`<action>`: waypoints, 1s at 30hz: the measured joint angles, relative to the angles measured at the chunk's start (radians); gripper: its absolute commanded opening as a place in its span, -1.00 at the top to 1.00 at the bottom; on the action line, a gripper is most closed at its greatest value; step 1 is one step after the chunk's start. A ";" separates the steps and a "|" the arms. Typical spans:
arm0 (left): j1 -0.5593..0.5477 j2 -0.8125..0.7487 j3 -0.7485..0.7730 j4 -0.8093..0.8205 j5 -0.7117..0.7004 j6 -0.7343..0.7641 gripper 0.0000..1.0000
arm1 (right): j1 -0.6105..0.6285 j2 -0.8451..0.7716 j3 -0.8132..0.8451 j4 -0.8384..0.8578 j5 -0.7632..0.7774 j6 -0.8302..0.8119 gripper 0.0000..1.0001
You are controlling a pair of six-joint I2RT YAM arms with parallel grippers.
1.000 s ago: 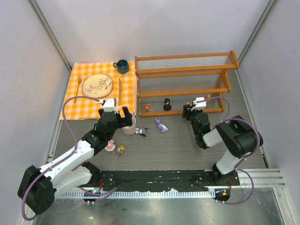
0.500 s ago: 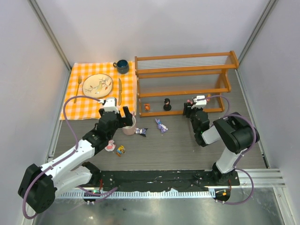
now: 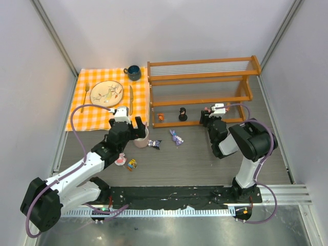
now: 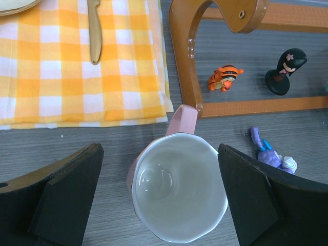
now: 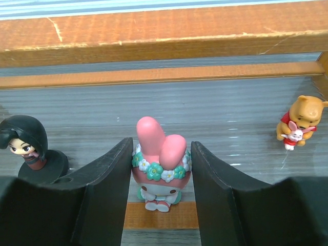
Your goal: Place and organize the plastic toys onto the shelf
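- My right pincer is clenched on the pink-eared toy, with one finger against each flank. The toy stands upright, ears up, so its long axis is vertical.
- Its feet sit over the front rail of the shelf. I judge the coming move to be a short push forward and down into the lower tier.
- The slot ahead looks roomy: the black-haired toy is just to the left, and the yellow bear toy is well apart on the right.
- My left pincer is released, with its fingers spread wide on either side of the mug.
- That arm is nearer the loose ones, such as the purple toy lying just beside the mug.
- The counter is flat grey wood grain, and pale walls close in around it.
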 measured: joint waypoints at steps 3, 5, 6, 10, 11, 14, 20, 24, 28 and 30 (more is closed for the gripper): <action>0.000 0.000 0.000 0.000 0.000 0.000 -0.99 | -0.003 0.008 0.000 0.011 0.000 0.005 0.99; 0.000 0.000 0.000 0.000 0.000 0.000 -1.00 | -0.004 0.012 0.001 0.016 0.000 0.008 0.99; 0.000 0.000 0.000 0.000 0.000 0.000 -0.99 | -0.005 0.014 0.002 0.018 0.000 0.009 0.99; 0.000 0.000 0.000 0.000 0.000 0.000 -0.99 | -0.009 0.026 0.011 0.024 -0.001 0.011 0.99; 0.000 0.000 0.000 0.000 0.000 0.000 -1.00 | -0.010 0.027 0.012 0.026 -0.001 0.011 0.99; 0.000 0.000 0.000 0.000 0.000 0.000 -1.00 | -0.013 0.033 0.016 0.030 -0.002 0.014 0.99; 0.000 0.002 0.000 0.006 0.002 0.000 -1.00 | -0.022 0.046 0.031 0.031 -0.005 0.015 0.99; 0.000 0.002 0.000 0.008 0.005 0.000 -0.99 | -0.026 0.047 0.033 0.031 -0.009 0.019 0.98; 0.000 0.002 0.000 0.007 0.005 0.000 -1.00 | -0.029 0.047 0.033 0.031 -0.015 0.019 0.81; 0.000 0.002 0.000 0.008 0.005 0.000 -0.99 | -0.029 0.047 0.033 0.031 -0.016 0.019 0.68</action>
